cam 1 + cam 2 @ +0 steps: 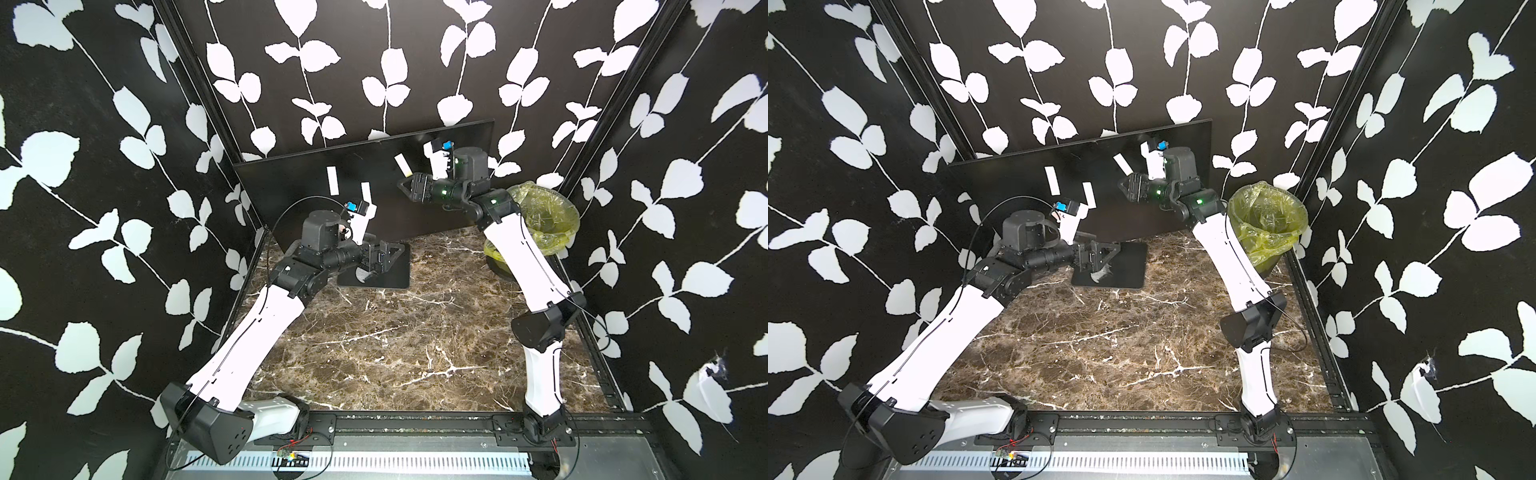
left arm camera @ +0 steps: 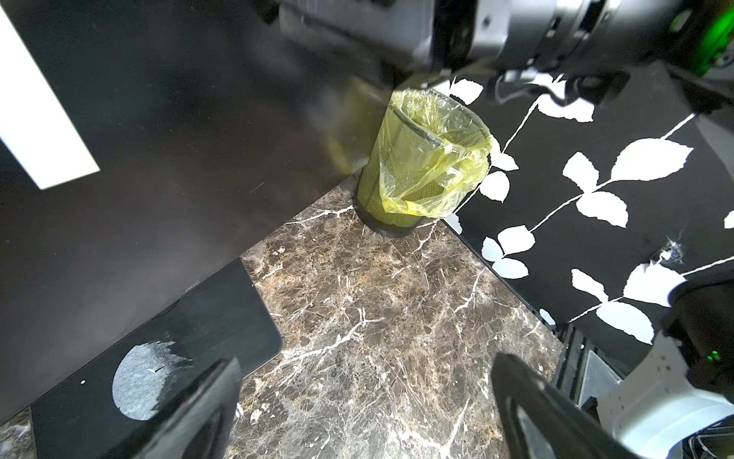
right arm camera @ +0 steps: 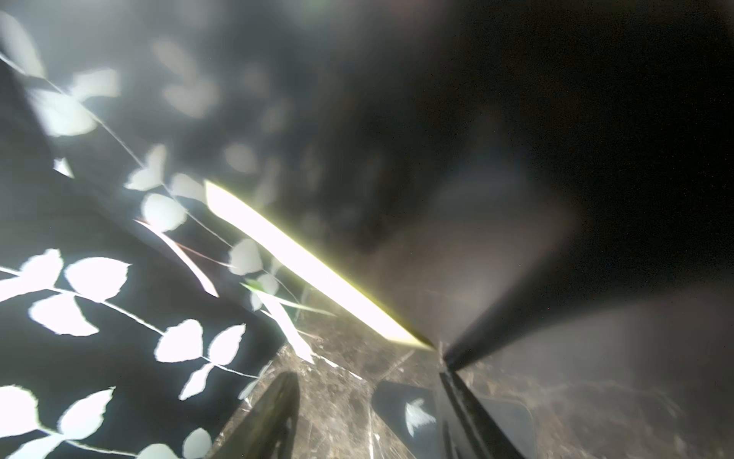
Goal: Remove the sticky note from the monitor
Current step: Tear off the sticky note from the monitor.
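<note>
Both sets are open and empty, left jaws near the base (image 1: 397, 272), right jaws with one tip at the lower end of the note (image 1: 404, 165) stuck on the monitor (image 1: 291, 187), so I judge I'm at the grasp, needing to pinch that edge and peel.

White link shells (image 1: 266, 324), black joint housings (image 1: 540, 328), thin black cables (image 1: 309, 198), green joint lights (image 1: 444, 192), blue-tagged wrist cameras (image 1: 352, 205)

Mesh bin (image 2: 367, 192), yellow liner (image 2: 437, 119), upright at far corner of marble tabletop (image 1: 395, 332).
</note>
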